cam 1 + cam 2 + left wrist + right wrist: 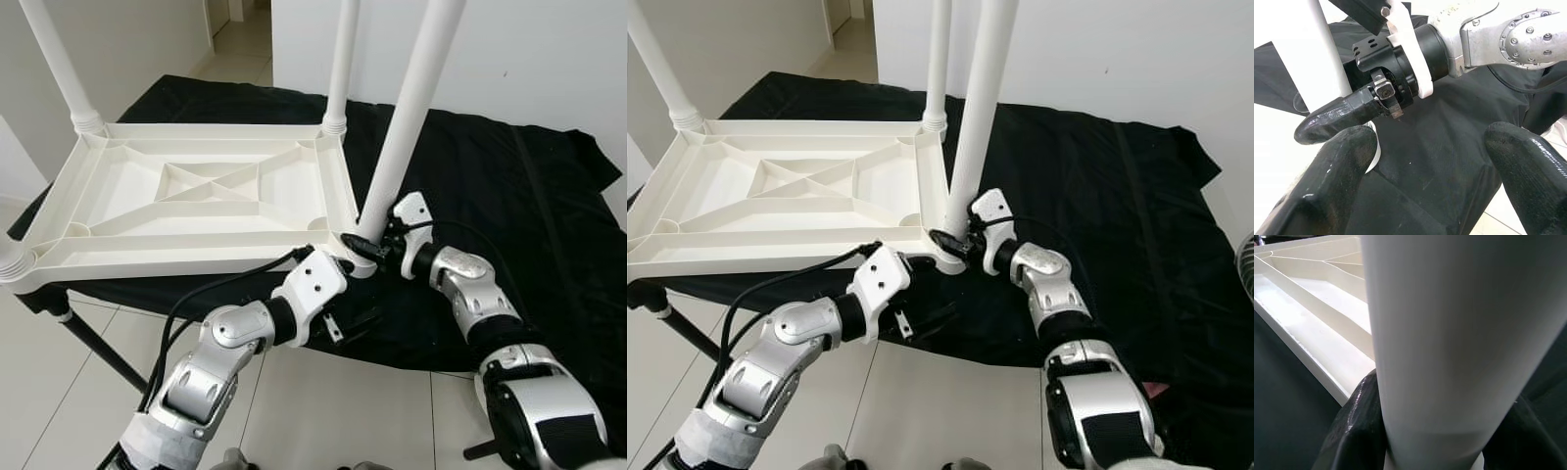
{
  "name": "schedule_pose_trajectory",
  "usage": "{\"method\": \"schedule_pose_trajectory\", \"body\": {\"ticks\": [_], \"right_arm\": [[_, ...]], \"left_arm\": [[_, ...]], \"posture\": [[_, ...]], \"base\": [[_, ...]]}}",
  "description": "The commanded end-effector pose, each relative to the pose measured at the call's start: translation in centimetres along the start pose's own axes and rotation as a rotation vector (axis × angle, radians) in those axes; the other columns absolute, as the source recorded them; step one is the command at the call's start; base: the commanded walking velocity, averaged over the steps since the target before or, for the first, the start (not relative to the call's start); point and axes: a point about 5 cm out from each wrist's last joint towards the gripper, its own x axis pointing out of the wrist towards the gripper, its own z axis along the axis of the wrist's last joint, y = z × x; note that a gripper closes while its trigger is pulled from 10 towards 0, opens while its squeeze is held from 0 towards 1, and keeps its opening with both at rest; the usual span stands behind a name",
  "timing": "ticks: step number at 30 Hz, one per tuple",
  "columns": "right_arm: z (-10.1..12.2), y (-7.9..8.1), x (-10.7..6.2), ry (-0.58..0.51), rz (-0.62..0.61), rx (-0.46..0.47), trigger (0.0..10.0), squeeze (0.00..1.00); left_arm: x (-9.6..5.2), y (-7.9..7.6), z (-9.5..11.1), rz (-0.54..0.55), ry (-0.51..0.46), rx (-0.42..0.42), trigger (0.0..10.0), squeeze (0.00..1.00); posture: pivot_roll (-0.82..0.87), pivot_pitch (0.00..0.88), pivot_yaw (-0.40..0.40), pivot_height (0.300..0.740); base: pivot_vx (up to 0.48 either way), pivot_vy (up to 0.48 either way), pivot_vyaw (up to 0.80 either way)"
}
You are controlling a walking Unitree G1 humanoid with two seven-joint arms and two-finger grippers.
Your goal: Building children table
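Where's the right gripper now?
The right gripper is clamped on the base of the leaning white leg, at the near right corner of the upturned tabletop, with the left gripper just below.

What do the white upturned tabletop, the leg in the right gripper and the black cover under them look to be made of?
White upturned tabletop: looks like moulded plastic with a smooth, slightly glossy finish; its underside shows cast ribs.
White round table leg, clamped by the right gripper: apparently the same plastic, a smooth tube with a soft sheen.
Black cover: cloth, matte, creased and draped over the edges.
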Motion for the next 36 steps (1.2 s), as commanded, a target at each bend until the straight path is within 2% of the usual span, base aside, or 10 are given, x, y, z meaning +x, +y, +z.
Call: {"method": "schedule_pose_trajectory", "body": {"ticks": [1,10,14,19,23,28,29,30,31,36], "right_arm": [[-0.5,0.5,0.0,0.005,-0.041,0.017,10.0,0.0],[0.5,2.5,0.3,-0.091,-0.256,0.053,10.0,0.0],[0.3,4.2,0.2,-0.107,-0.483,0.149,10.0,0.0],[0.2,5.9,-0.1,-0.081,-0.702,0.139,10.0,0.0],[0.5,7.0,0.3,-0.072,-0.678,0.14,10.0,0.0],[0.6,6.2,-0.4,-0.076,-0.692,0.133,10.0,0.0],[0.6,5.8,-0.7,-0.076,-0.709,0.127,10.0,0.76],[0.7,5.6,-1.0,-0.073,-0.727,0.123,10.0,0.76],[0.9,5.3,-1.2,-0.088,-0.722,0.126,10.0,1.0],[1.5,4.7,-1.5,-0.135,-0.679,0.148,10.0,1.0]], "left_arm": [[0.1,0.0,0.0,0.042,0.006,0.0,10.0,0.0],[0.0,-0.1,0.0,0.034,0.007,-0.003,10.0,0.0],[-0.1,-0.1,0.0,0.036,0.013,-0.004,10.0,0.0],[-0.1,-0.3,-0.1,0.038,0.015,-0.008,10.0,0.0],[-0.2,-0.2,-0.1,0.045,0.016,-0.01,10.0,0.0],[-0.2,-0.2,-0.1,0.043,0.017,-0.01,10.0,0.0],[-0.2,-0.2,-0.1,0.043,0.017,-0.009,10.0,0.0],[-0.1,-0.1,-0.1,0.043,0.017,-0.008,10.0,0.0],[-0.1,-0.1,-0.1,0.044,0.017,-0.008,10.0,0.0],[-0.1,-0.2,-0.1,0.045,0.015,-0.009,10.0,0.0]], "posture": [[-0.06,0.053,0.0,0.74],[-0.05,0.062,0.008,0.74],[-0.04,0.064,0.001,0.74],[-0.04,0.065,0.0,0.74],[-0.03,0.065,-0.002,0.74],[-0.03,0.059,-0.002,0.74],[-0.03,0.058,-0.004,0.74],[-0.03,0.058,-0.004,0.74],[-0.03,0.056,-0.006,0.74],[-0.04,0.054,-0.007,0.74]], "base": [[0.0,0.0,0.0],[0.0,0.0,0.0],[0.0,0.0,0.0],[0.0,0.0,0.0],[0.0,0.0,0.0],[0.0,0.0,0.0],[0.0,0.0,0.0],[0.0,0.0,0.0],[0.0,0.0,0.0],[0.0,0.0,0.0]]}}
